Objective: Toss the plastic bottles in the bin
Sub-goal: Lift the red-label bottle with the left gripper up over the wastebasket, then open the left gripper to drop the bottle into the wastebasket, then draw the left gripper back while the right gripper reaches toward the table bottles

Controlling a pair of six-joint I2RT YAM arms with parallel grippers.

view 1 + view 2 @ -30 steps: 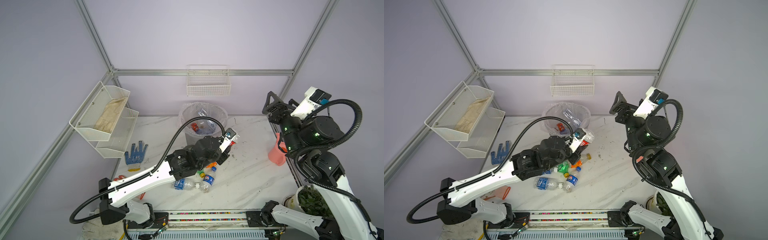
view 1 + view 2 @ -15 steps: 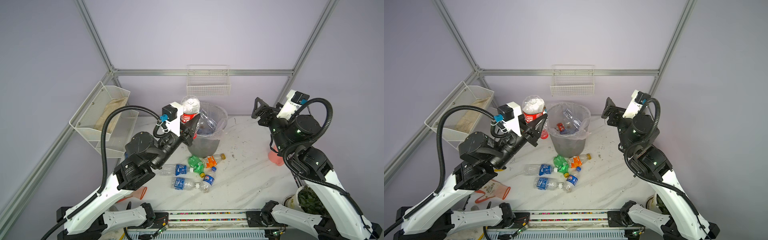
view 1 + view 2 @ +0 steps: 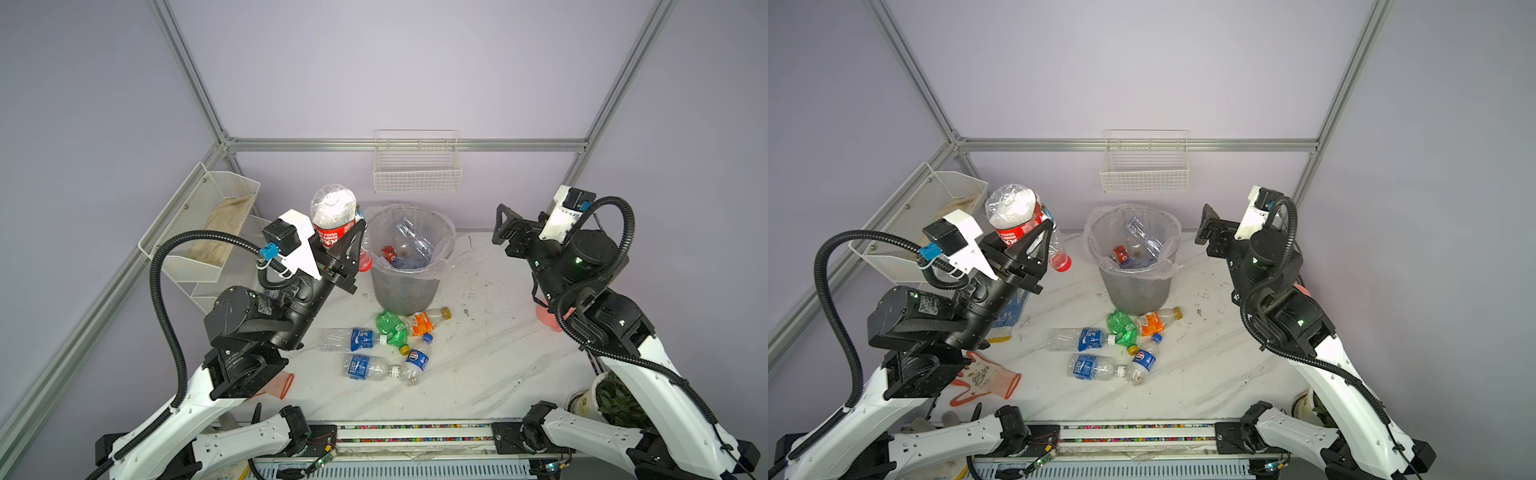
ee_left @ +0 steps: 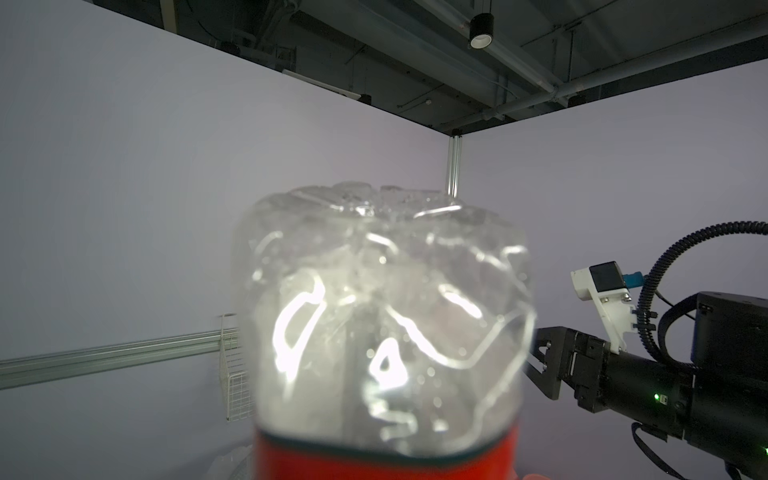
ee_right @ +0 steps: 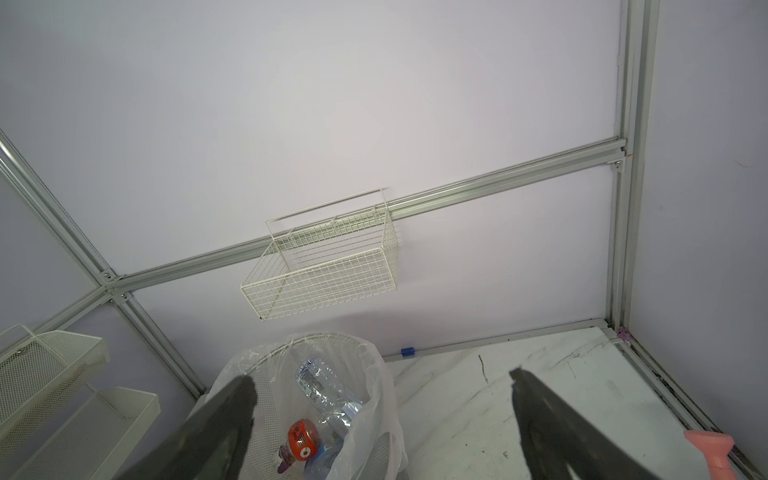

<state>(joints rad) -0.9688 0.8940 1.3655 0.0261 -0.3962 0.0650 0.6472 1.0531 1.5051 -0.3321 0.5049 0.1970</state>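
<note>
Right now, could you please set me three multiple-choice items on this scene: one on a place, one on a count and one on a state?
1. Relative to the tall grey bag-lined bin, where is the clear red-labelled plastic bottle? A. Inside it. B. Raised beside it. C. Lying behind it.
2. How many plastic bottles lie on the white marble table before the bin? A. Two. B. Five. C. Nine.
3. What state is the right gripper in? A. Open, empty. B. Shut on a bottle. C. Shut on the bag.
Key: 1 B, the left gripper holds it aloft, base up, beside the rim; 2 B, five lie clustered there; 3 A, its jaws stand wide with nothing between.
</note>
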